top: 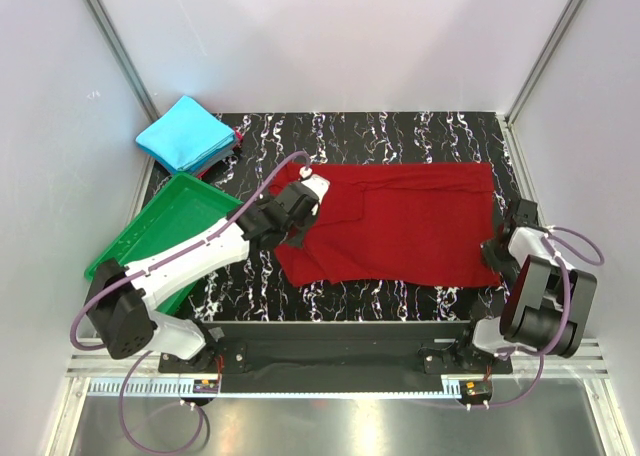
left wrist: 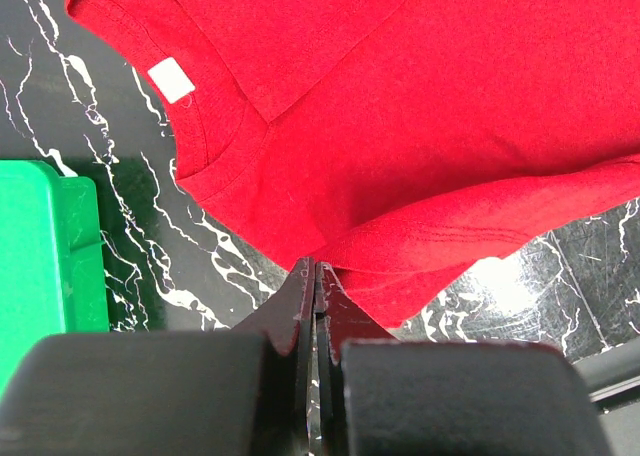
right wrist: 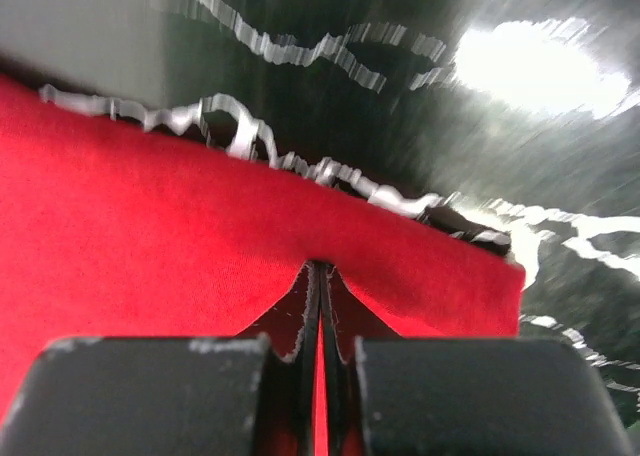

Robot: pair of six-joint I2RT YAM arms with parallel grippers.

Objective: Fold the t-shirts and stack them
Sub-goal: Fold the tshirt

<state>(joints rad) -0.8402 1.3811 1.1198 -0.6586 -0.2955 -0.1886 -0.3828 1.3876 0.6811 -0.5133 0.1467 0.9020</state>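
The dark red t-shirt (top: pixel 410 221) lies spread across the black marbled table, its collar and white label toward the left in the left wrist view (left wrist: pixel 400 126). My left gripper (top: pixel 297 234) is at the shirt's left edge, jaws shut, with the cloth drawn up to its tips (left wrist: pixel 314 266). My right gripper (top: pixel 492 248) is at the shirt's right near corner, shut on the hem, with red cloth between its fingers (right wrist: pixel 320 276). The cyan-blue t-shirt (top: pixel 185 134) lies folded to a flat square at the back left corner.
A green plastic tray (top: pixel 150 238) lies at the left, under my left arm, and its corner shows in the left wrist view (left wrist: pixel 45 256). White walls with metal corner posts close in the table on three sides.
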